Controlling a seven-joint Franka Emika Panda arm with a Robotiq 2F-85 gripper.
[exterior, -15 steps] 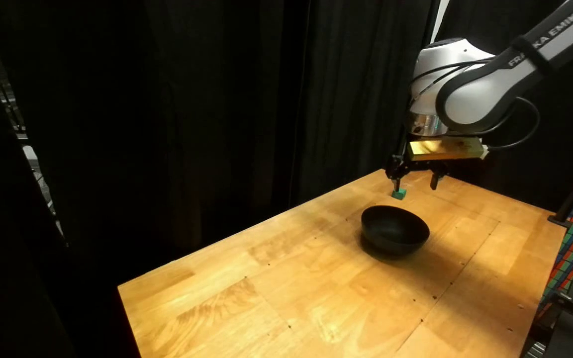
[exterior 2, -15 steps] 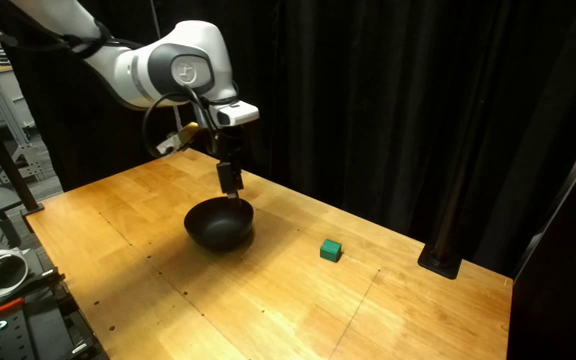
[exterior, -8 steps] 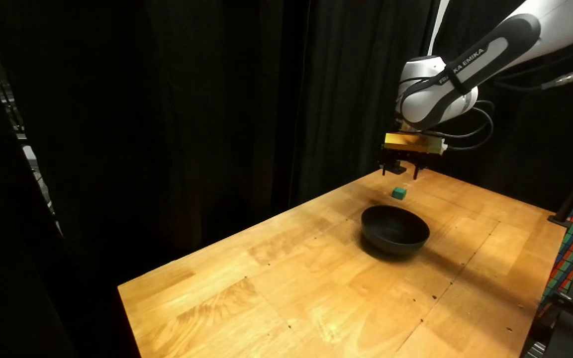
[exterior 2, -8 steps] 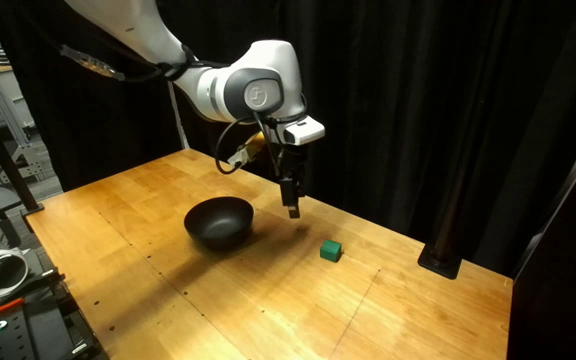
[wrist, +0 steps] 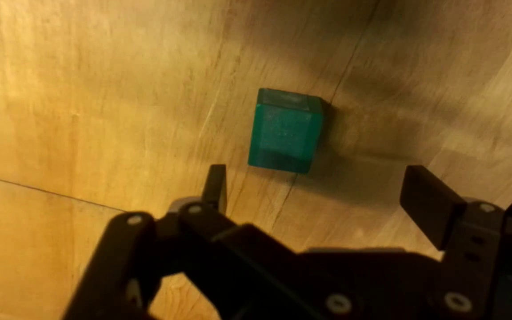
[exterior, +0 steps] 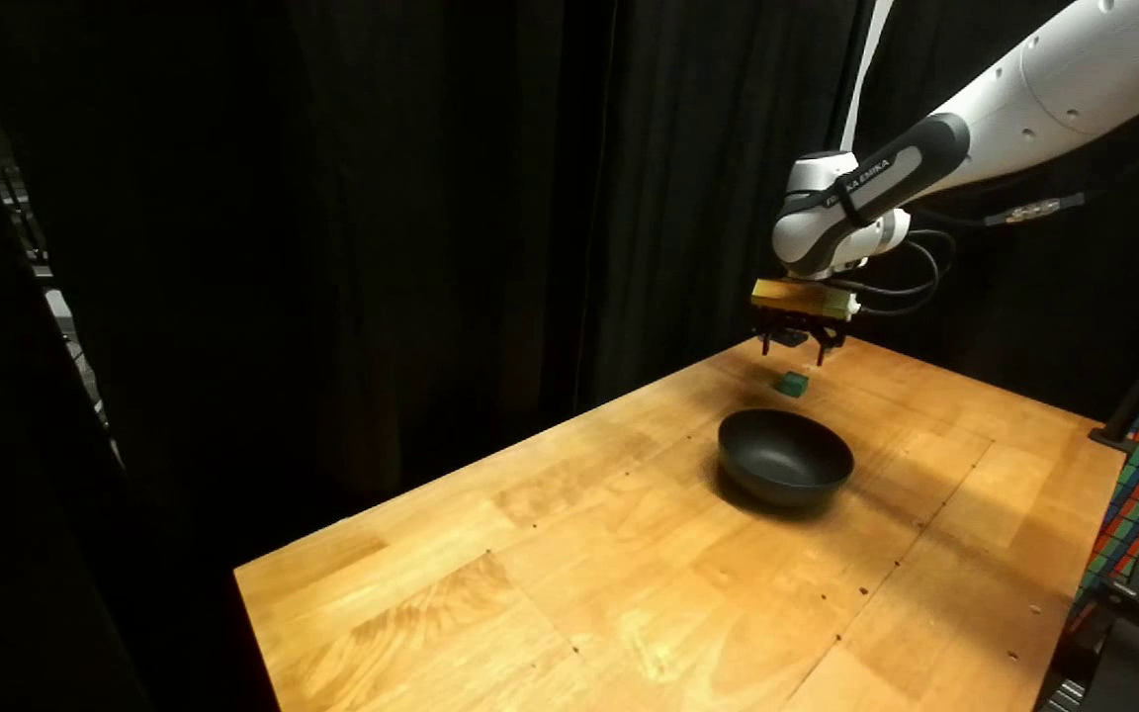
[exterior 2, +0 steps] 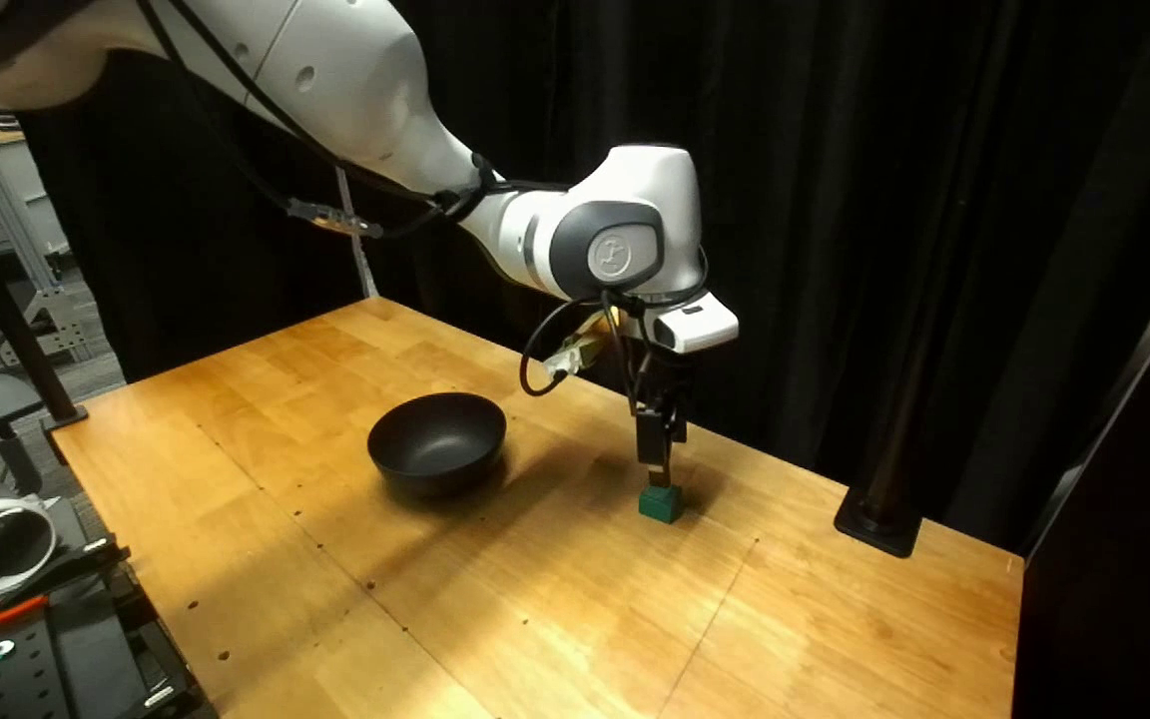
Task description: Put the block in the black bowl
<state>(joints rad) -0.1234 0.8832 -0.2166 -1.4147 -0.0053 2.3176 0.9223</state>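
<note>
While the bowl [exterior 2: 437, 444] stands upright at left on the desk [exterior 2: 575, 599] in an exterior view, the block [exterior 2: 660, 505] lies to its right, well apart, so the transfer is not yet made. Above the block in both exterior views hangs the pincer [exterior: 793, 356], spread, nothing gripped. Farther right: a post foot [exterior 2: 877, 523], apart from both. Wrist view, left to right: one finger [wrist: 216, 186] near the block's lower corner, then the block, then the opposite finger [wrist: 431, 204], farther off; desk shows between the block and each. Step, as judged: last approach before the grasp. Main risk: the block looks off-centre, toward the finger at the left of that view. Straight descent could set that tip on the block's edge, or closing could shove it before the far side makes contact. Second risk: the block appears ahead of the line of the tips; if this is real and not camera angle, only an edge would be caught and it could slip out. Its faces look slightly skewed to the fingers, so squeezing may twist it. Later, a low carry could clip the bowl's wall and push it; release from too high could bounce the block out.
</note>
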